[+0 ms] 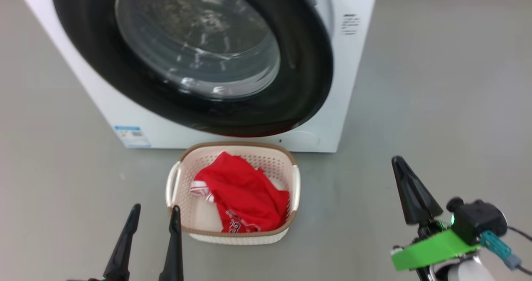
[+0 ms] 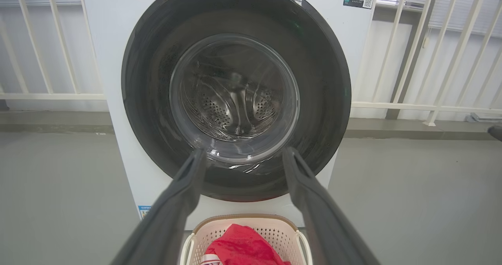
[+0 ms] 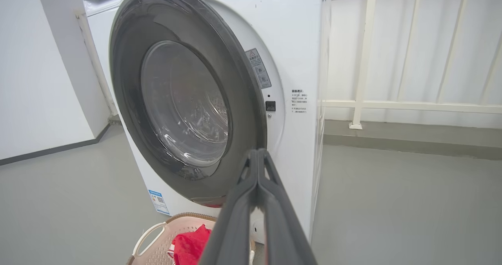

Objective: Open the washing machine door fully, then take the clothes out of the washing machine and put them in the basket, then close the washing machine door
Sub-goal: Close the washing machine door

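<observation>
Door: the washing machine door (image 1: 104, 65) is swung almost onto the washing machine (image 1: 351, 85). In my right wrist view its free edge, at 3 o'clock, stands slightly off the white front, so I judge it unlatched.
Clothes: the clothes (image 1: 245, 193) lie heaped in the basket (image 1: 237, 144), which sits at 6 o'clock below the door. The drum (image 2: 235, 104) looks bare through the glass, so unloading seems done.
Right gripper: my right gripper (image 1: 397, 161) has its fingers pressed together on nothing. It is at 4 o'clock from the basket and aimed at the door's free edge, probably as a blunt pusher.
Left gripper: my left gripper (image 1: 156, 208) is spread and empty. It is at 8 o'clock from the basket, parked low and pointing at the door.
</observation>
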